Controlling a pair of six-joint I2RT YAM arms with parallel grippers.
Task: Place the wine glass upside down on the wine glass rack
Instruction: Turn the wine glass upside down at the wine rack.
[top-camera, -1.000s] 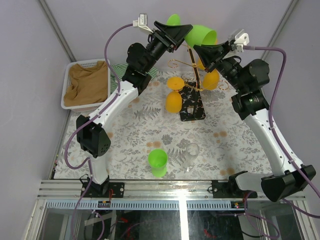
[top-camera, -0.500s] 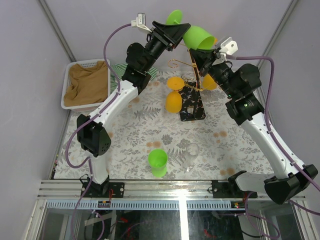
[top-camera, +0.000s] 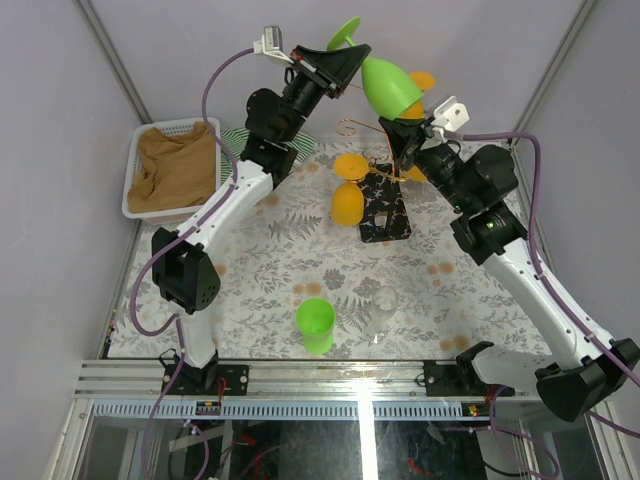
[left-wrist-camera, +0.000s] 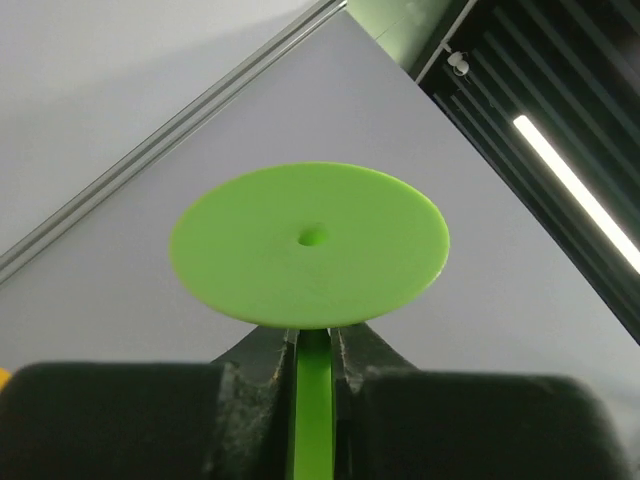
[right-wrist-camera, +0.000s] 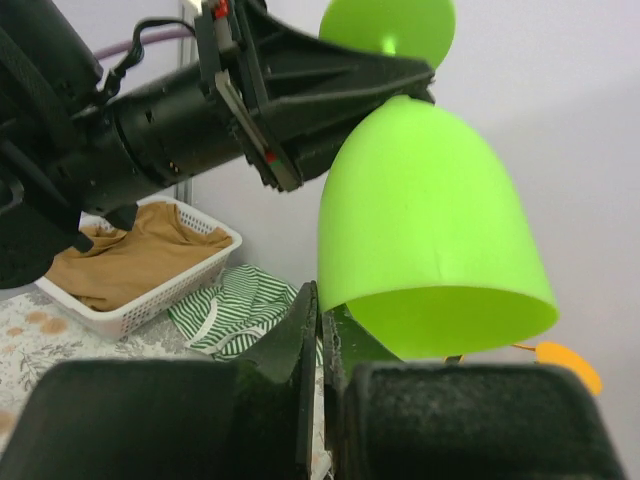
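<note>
**Top view:** The left gripper (top-camera: 352, 62) holds the green wine glass (top-camera: 390, 85) by the stem. The mouth is tipped downward above the wine glass rack (top-camera: 384, 212), likely so the foot can slide onto a hook (top-camera: 352, 126).

**Left wrist:** The jaws are clamped on the stem (left-wrist-camera: 313, 400), just below the foot (left-wrist-camera: 310, 245).

**Right wrist:** The right gripper (right-wrist-camera: 322, 335) is closed on the rim of the bowl (right-wrist-camera: 430, 250), seemingly to steady it.

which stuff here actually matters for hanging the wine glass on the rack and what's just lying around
Part of the job:
- green wine glass
- wine glass rack

Just lying about:
- green cup
- clear glass
- white basket with brown cloth
- striped cloth
</note>
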